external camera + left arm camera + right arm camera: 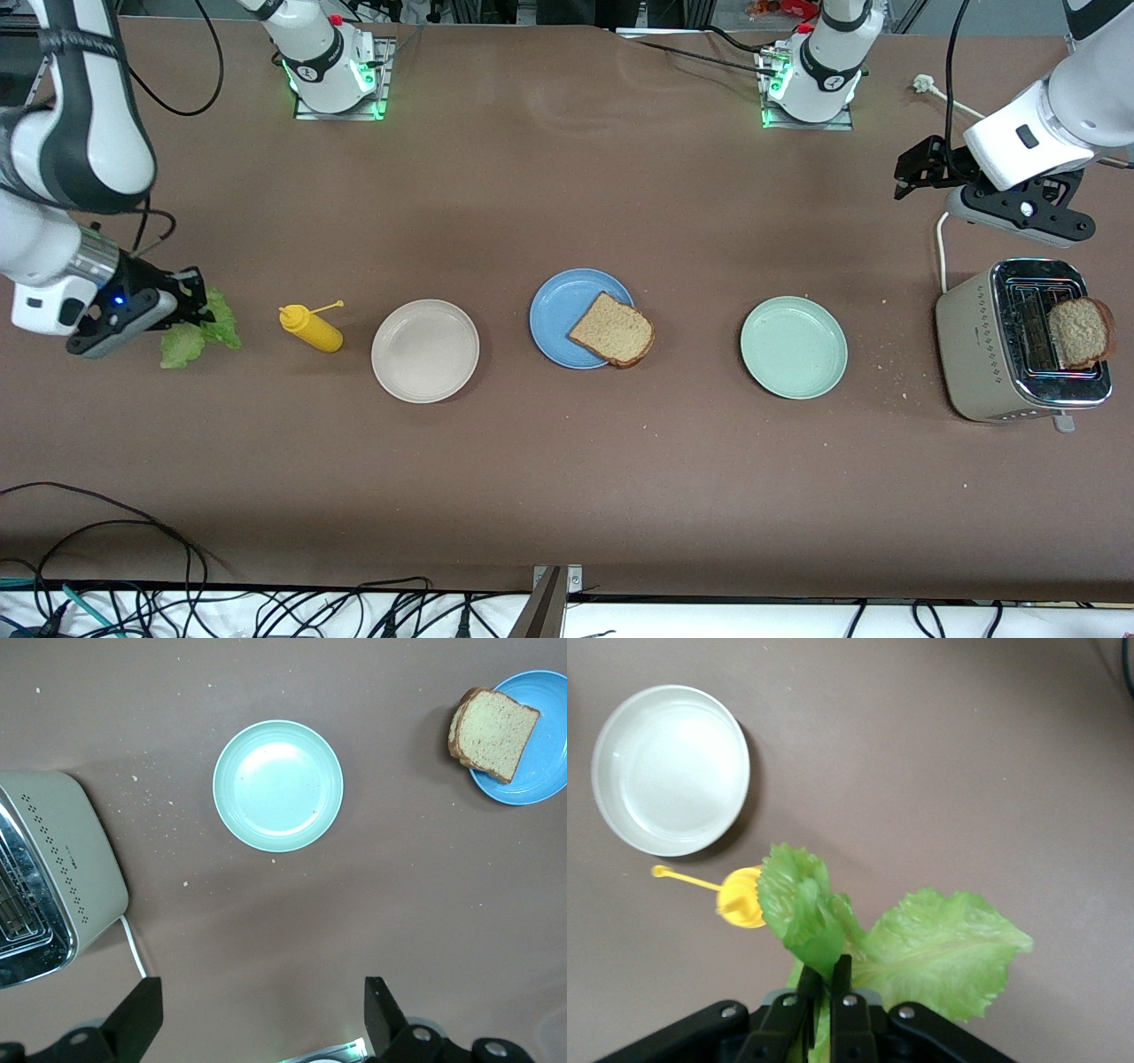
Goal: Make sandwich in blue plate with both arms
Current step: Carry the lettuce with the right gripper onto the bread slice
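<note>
The blue plate [567, 310] sits mid-table with one brown bread slice [612, 330] lying on its rim; both also show in the left wrist view, the plate [542, 762] and the slice [493, 731]. A second bread slice [1080, 331] stands in the toaster [983, 359]. My right gripper [197, 303] is shut on a ruffled green lettuce leaf [199, 332] and holds it over the table at the right arm's end, beside the yellow bottle; the right wrist view shows the leaf [921, 948] pinched in the gripper [827, 967]. My left gripper [912, 173] is open and empty, up above the table near the toaster.
A yellow squeeze bottle [312, 328] lies beside the lettuce. A beige plate [425, 350] and a pale green plate [794, 346] flank the blue plate. The toaster's white cord [941, 248] runs toward the left arm's base. Crumbs lie near the toaster.
</note>
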Available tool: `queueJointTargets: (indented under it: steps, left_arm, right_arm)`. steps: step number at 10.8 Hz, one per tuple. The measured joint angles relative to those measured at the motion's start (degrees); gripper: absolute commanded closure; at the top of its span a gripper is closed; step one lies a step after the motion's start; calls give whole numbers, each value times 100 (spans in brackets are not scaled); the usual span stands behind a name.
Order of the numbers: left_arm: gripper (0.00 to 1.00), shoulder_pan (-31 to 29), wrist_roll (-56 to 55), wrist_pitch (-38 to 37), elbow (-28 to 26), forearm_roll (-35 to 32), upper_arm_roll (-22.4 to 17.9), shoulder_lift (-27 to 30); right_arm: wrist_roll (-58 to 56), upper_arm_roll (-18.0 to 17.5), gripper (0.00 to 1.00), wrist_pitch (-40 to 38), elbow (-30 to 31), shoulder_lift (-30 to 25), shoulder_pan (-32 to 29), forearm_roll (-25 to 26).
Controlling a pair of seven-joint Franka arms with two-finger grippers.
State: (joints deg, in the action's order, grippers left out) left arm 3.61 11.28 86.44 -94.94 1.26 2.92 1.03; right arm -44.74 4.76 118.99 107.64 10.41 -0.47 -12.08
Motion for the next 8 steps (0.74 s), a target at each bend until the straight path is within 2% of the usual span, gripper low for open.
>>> queueJointTargets:
  steps: [2, 3, 6, 8]
  left_arm:
    - [0, 0, 0, 0, 0, 0, 0, -1]
    - [0, 0, 0, 0, 0, 0, -1, -2]
    - [0, -3, 0, 0, 1, 0, -1, -2]
    - [0, -6, 0, 0, 1, 0, -1, -2]
  right_arm:
    - [502, 19, 100, -548, -263, -221, 179, 38]
    - [964, 89, 100, -747, -423, -248, 481, 113]
    - [2684, 253, 100, -877, -760, -135, 1681, 297]
    - [3835, 515, 100, -877, -1080, 160, 2597, 311]
